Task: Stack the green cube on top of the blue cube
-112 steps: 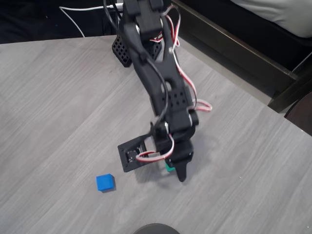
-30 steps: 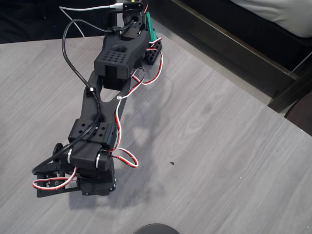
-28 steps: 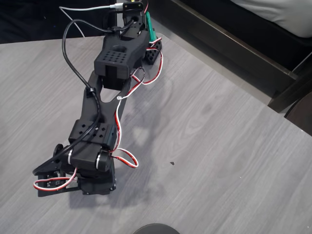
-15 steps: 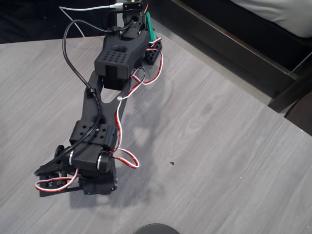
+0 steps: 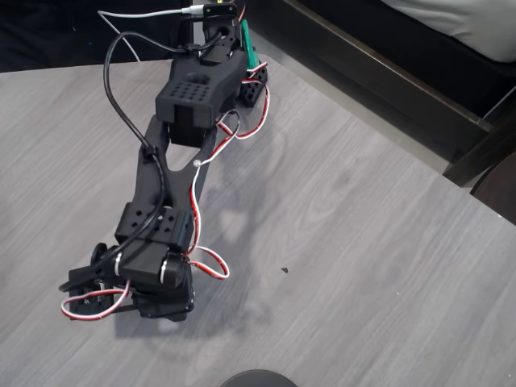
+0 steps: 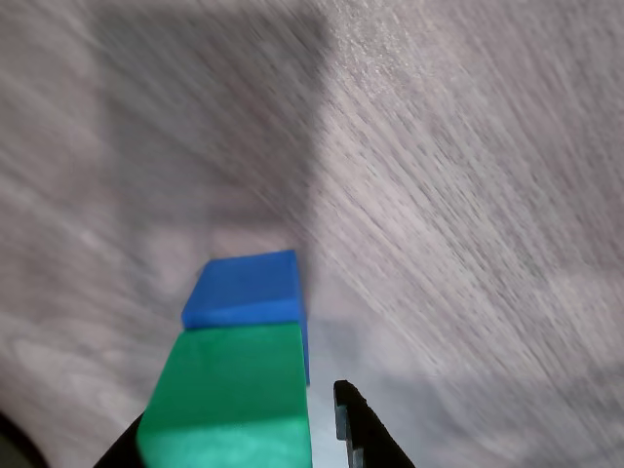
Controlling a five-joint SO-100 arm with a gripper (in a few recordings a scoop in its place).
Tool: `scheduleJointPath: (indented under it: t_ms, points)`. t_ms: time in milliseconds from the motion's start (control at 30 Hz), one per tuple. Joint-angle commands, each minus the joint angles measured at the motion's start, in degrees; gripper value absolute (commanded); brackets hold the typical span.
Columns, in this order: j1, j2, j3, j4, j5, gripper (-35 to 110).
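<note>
Wrist view shows my gripper (image 6: 239, 444) open around the green cube (image 6: 229, 395) resting on the blue cube (image 6: 247, 289), which peeks out on the far side, near the table's (image 5: 363, 242) front-left edge in the overhead view

The grey wood-grain tabletop (image 5: 363, 242) carries the small bright blue plastic cube (image 6: 249, 288) (near its front edge); a tiny dark speck (image 5: 284, 269) lies mid-table.
</note>
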Motion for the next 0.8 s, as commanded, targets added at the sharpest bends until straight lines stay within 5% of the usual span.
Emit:
scheduleJointPath:
  t_ms: [0, 500, 767]
  points:
    - [-0.26, 8.26, 2.64, 0.7, -0.18, 23]
    - [-0.26, 25.58, 13.71, 0.62, -0.53, 26]
    - [-6.5, 57.57, 41.84, 0.0, -0.09, 27]
